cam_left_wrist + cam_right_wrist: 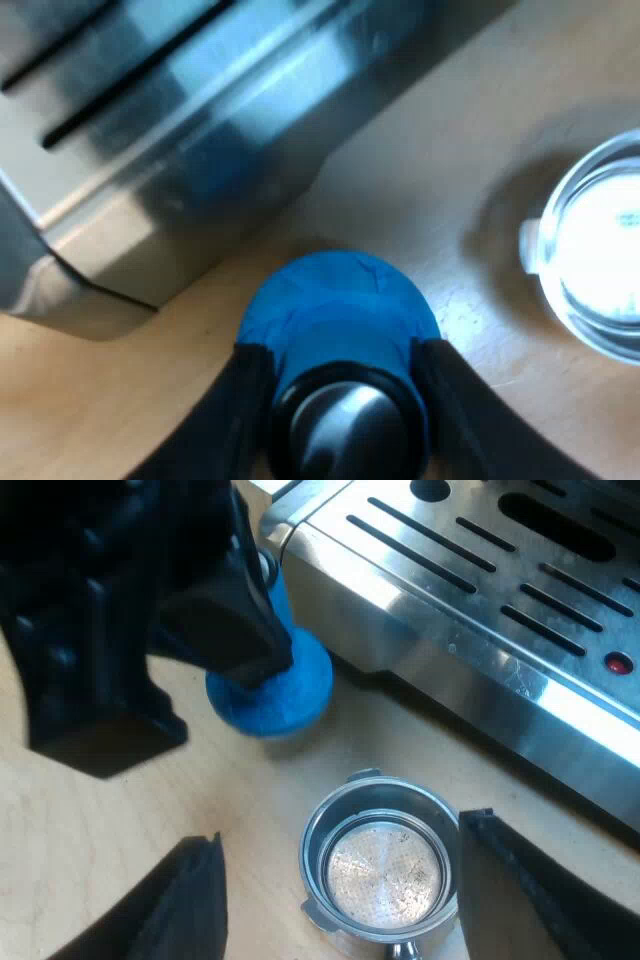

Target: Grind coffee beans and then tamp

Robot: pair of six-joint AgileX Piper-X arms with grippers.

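My left gripper (342, 350) is shut on the blue tamper (335, 305), one black finger on each side of its neck below a dark knob with a metal cap. The right wrist view shows that same gripper (262, 665) holding the blue tamper (285, 695) low over the wooden table, close to the espresso machine's drip tray (480, 610). My right gripper (342, 828) is open, its fingers (190, 900) wide apart on either side of the metal holder (385, 875). The holder's round basket faces up, showing its perforated floor. Its handle is hidden.
The metal holder (600, 260) stands on the wooden table (450, 180) near the tamper. The machine's steel base (200, 130) with slotted grille lies close beside the tamper. A red dot (620, 664) shows on the drip tray.
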